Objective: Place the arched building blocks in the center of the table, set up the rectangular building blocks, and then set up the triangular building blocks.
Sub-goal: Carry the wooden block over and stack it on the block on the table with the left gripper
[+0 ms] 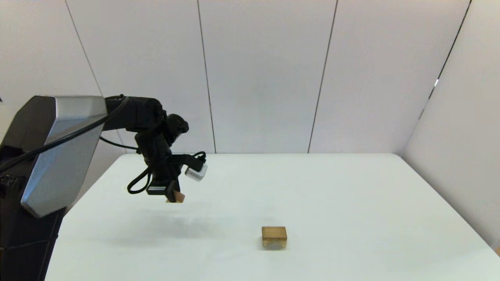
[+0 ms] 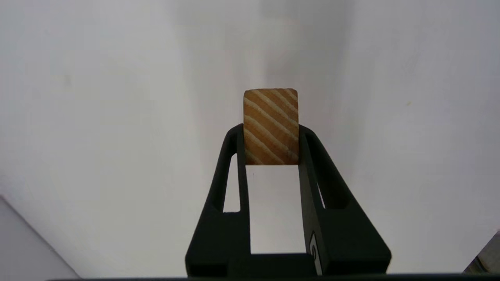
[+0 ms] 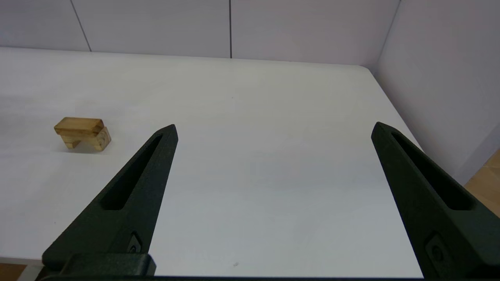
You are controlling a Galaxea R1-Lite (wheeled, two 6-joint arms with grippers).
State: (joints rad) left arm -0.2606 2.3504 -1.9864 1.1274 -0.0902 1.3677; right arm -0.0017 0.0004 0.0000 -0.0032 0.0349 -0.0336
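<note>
— Where's the small striped-grain wooden wedge (image 2: 271, 127)?

— Clenched in the left hand (image 1: 174, 196), hanging above the large white desk (image 1: 351, 203), towards its left side.

— And the others?

— The darker honey-brown flat slab (image 3: 79, 126) lies on top of the pale tan arched block (image 3: 89, 141), near the desk's middle. The right hand (image 3: 273, 128) is spread wide, grasping nothing.

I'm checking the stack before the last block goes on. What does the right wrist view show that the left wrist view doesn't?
Only the right wrist view shows the darker honey-brown flat wooden slab lying on the pale tan arched wooden block, plus the open right gripper.

Only the left wrist view shows the small striped-grain wooden wedge clamped in the left gripper, held above the surface.

Both show the white table.
</note>
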